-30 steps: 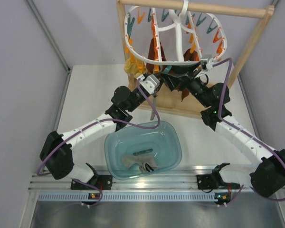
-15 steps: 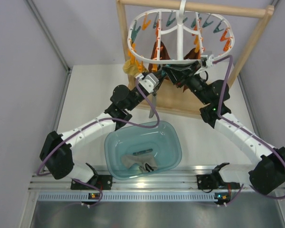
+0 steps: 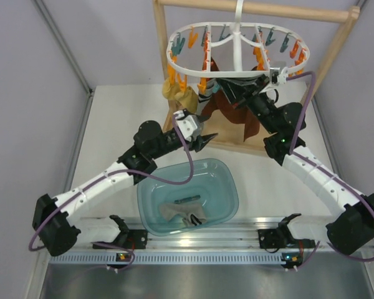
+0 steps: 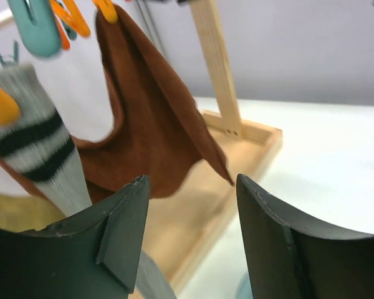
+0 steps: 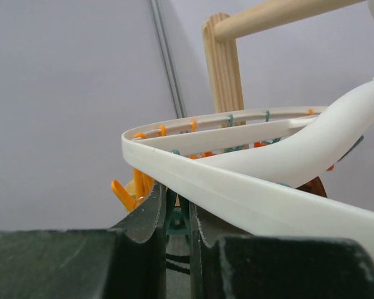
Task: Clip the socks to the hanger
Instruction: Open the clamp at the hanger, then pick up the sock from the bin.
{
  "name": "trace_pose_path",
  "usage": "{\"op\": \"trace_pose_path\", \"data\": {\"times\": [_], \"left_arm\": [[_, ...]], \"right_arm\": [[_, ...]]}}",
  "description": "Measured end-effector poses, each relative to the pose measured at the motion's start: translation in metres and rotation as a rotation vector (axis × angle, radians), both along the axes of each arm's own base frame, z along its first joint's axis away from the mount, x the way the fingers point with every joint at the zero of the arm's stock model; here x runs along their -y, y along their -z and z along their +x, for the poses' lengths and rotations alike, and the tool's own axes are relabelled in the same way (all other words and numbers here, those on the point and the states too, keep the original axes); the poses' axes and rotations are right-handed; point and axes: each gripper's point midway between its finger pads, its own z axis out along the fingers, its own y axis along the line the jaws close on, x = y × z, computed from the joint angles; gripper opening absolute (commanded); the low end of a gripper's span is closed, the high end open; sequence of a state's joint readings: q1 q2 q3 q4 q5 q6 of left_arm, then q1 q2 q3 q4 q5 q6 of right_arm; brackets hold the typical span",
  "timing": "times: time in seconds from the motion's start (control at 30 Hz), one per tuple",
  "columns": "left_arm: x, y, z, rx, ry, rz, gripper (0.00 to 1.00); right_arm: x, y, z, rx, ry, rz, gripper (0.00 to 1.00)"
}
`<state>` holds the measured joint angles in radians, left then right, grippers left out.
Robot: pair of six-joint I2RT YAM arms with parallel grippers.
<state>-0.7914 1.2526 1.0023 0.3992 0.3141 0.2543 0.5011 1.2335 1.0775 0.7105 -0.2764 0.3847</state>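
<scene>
The white hanger (image 3: 193, 71) hangs from the wooden rack, with orange and teal clips around its ring (image 5: 237, 180). A grey sock with dark stripes (image 4: 40, 149) hangs at the ring's near left side (image 3: 205, 94), a mustard sock (image 3: 174, 90) to its left. My left gripper (image 3: 201, 139) is open and empty below them, its fingers (image 4: 121, 230) apart with the hanging sock just beyond the left one. My right gripper (image 3: 227, 87) is under the ring's near edge, shut on a teal clip (image 5: 177, 218). Another grey sock (image 3: 184, 215) lies in the bin.
Long brown socks (image 3: 234, 112) hang from the hanger's middle and show in the left wrist view (image 4: 149, 124). The wooden rack's post (image 3: 162, 50) and base (image 3: 218, 134) stand behind the grippers. A clear teal bin (image 3: 227, 180) sits at the near centre of the table.
My left gripper opened and drew back down and left, away from the hanger. My right gripper closed on the teal clip. The hanger ring has swung up to a flatter angle.
</scene>
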Motion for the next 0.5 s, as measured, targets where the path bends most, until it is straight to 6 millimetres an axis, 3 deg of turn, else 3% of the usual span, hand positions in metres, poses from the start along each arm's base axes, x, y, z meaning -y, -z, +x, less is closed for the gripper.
{"op": "trace_pose_path", "data": {"times": [0.17, 0.23, 0.5], "left_arm": [[-0.022, 0.017, -0.043, -0.061, 0.113, 0.116, 0.61], [-0.027, 0.033, -0.060, -0.078, 0.175, 0.194, 0.60], [-0.052, 0.167, -0.099, -0.313, 0.375, 0.639, 0.56]], "right_arm": [[0.000, -0.002, -0.001, 0.005, 0.000, 0.001, 0.00], [0.000, -0.002, 0.000, 0.004, 0.000, -0.002, 0.00], [-0.001, 0.003, 0.002, 0.002, 0.010, -0.026, 0.00]]}}
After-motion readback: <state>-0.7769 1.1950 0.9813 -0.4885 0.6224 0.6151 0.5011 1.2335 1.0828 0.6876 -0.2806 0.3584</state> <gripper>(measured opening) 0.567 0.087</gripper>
